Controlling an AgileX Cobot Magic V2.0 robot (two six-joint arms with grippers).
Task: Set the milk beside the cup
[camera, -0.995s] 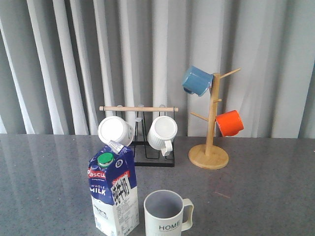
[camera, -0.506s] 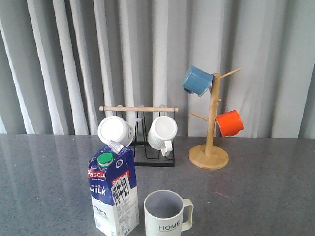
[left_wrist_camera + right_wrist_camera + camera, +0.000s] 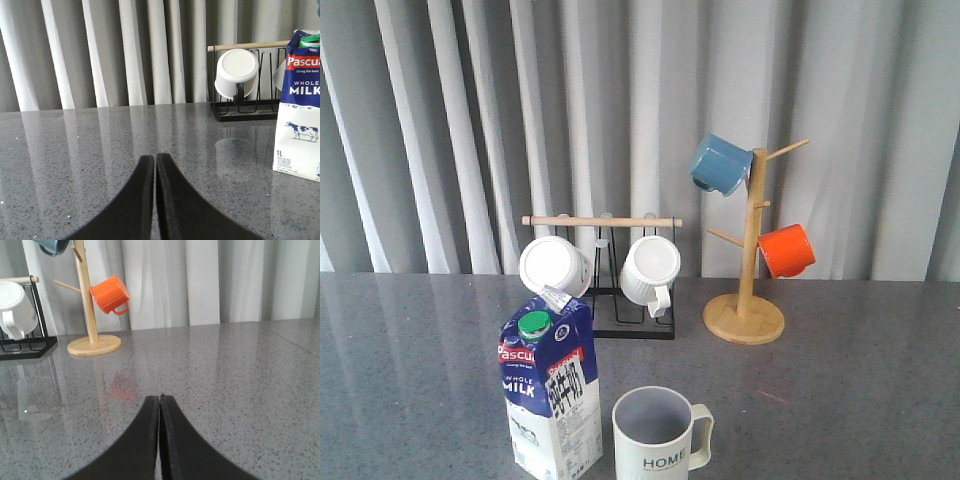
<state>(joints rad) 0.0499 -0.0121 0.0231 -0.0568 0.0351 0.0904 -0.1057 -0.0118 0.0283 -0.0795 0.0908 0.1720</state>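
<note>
Grey pleated curtains close off the back of the scene, and a speckled grey table (image 3: 880, 390) runs beneath everything; the milk (image 3: 551, 396) is stood upright on it, with the cup (image 3: 658, 436) just beside it, a narrow gap being visible between the two; the cup's opening is turned upward and its handle is pointed away from the carton. No pincer is seen in the front view. The left gripper (image 3: 155, 159) is shown in its wrist view with fingers pressed together, nothing being held between them; the milk is seen ahead of these fingers and off to one side, well apart from them, with a black rack (image 3: 612, 290) carrying two white mugs (image 3: 650, 270) farther beyond. The right gripper (image 3: 159, 399) is likewise seen drawn together on nothing, low over bare table; ahead of it and well apart, a wooden mug tree (image 3: 91, 310) is stood, an orange mug (image 3: 110, 294) and a blue mug (image 3: 720, 164) being hung from its pegs.
</note>
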